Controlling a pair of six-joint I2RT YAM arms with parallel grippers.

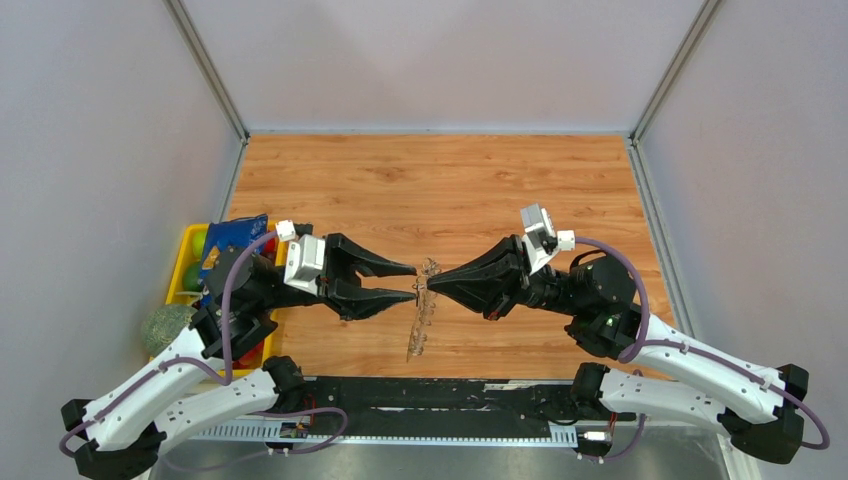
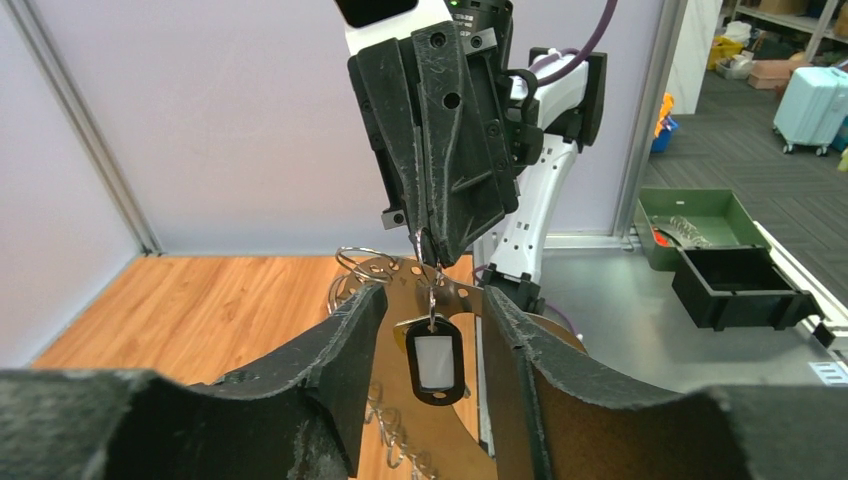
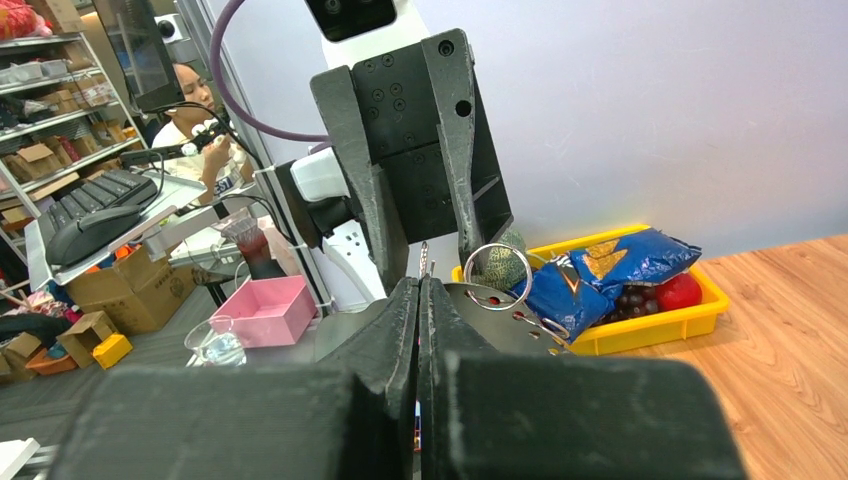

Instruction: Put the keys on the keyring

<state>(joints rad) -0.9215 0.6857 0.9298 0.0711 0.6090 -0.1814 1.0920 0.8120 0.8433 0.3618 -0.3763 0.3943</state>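
Threading the key (image 2: 435,362)
The right end effector (image 1: 441,283) pinched the keyring (image 1: 418,330); the left end effector (image 1: 414,282), spread around the key, needed a gentle close

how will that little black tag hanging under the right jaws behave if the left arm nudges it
Likely to swing freely: the black tag dangles from a thin wire loop pinched in the shut right jaws. Probably very light, being small and plastic-looking. It may twist away, since the open left jaws flank it without touching.
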